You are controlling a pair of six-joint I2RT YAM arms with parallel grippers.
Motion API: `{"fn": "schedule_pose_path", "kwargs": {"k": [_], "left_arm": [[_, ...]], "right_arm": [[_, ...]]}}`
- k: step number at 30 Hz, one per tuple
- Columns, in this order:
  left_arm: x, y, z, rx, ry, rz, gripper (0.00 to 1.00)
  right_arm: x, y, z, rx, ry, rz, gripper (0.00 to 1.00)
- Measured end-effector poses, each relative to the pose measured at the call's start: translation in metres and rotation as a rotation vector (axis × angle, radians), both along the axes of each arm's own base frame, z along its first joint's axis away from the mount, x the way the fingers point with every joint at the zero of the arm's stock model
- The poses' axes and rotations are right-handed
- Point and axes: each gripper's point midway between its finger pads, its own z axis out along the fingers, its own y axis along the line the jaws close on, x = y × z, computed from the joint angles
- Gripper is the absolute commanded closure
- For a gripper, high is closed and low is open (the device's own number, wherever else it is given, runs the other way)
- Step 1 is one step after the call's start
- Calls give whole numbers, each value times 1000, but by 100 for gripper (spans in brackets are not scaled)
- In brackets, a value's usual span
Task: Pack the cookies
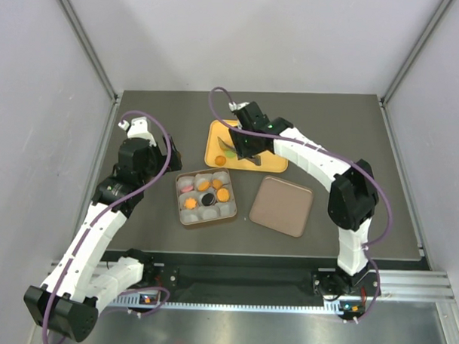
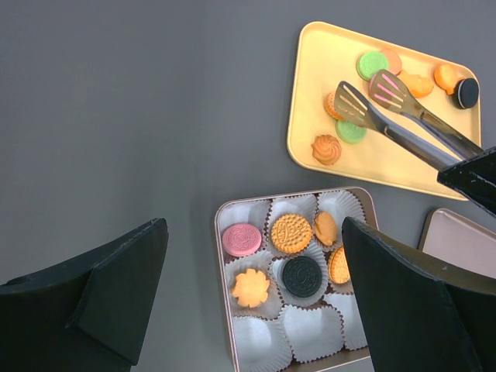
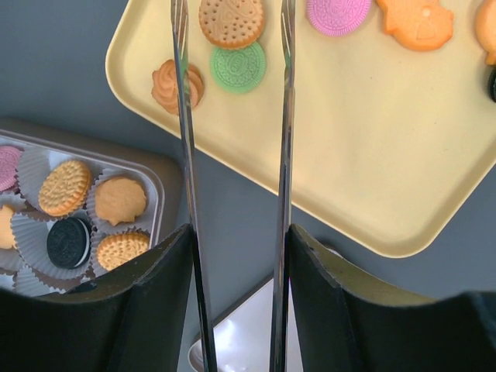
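The right gripper (image 3: 239, 232) is gripping the tongs (image 3: 188, 155). Its two fingers are pressing on the outer sides of the tong arms, and the arms are standing apart. The tong blades are hanging over the yellow tray (image 1: 271, 164). An orange waffle cookie (image 3: 231, 21) is lying between the blades; whether it is touching them cannot be told.

The left gripper (image 2: 254, 225) is hovering with its fingers spread wide and nothing between them. In the top view it is sitting at the 10 o'clock side of the box (image 1: 178, 200).

The cookies are lying in two places.
- On the tray: a green cookie (image 3: 238, 67), an orange swirl cookie (image 3: 177, 84), a pink cookie (image 3: 338, 14) and several more orange ones.
- In the box: a pink cookie (image 2: 242, 239), a round orange cookie (image 2: 291, 233), a black cookie (image 2: 301, 276) and a flower-shaped orange cookie (image 2: 250, 287), each sitting in a white paper cup (image 2: 310, 329). Two more orange cookies are occupying cups beside them.

The tray is lying at 1 o'clock of the box. The brown lid (image 1: 281, 206) is lying flat on the table (image 1: 351, 146) at 3 o'clock of the box.
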Motion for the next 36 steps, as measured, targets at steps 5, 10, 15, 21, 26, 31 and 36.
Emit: {"fn": "schedule_pose_path", "kwargs": {"k": [5,10,15,21,26,31,36], "left_arm": [[0,0,0,-1,0,-1,1],[0,0,0,-1,0,0,1],[0,1,0,-1,0,2,1],[0,1,0,-1,0,1,1],[0,1,0,-2,1,0,1],[0,0,0,-3,1,-1,1],[0,0,0,-4,1,-3,1]], "right_arm": [[4,5,2,14,-8,5,49],[5,9,-11,2,14,10,49],[8,12,-28,-20,40,12,52],[9,13,-29,-33,32,6,60],[10,12,-28,-37,28,2,65],[11,11,-28,-41,26,-1,68],[12,7,-18,-44,3,-14,68]]}}
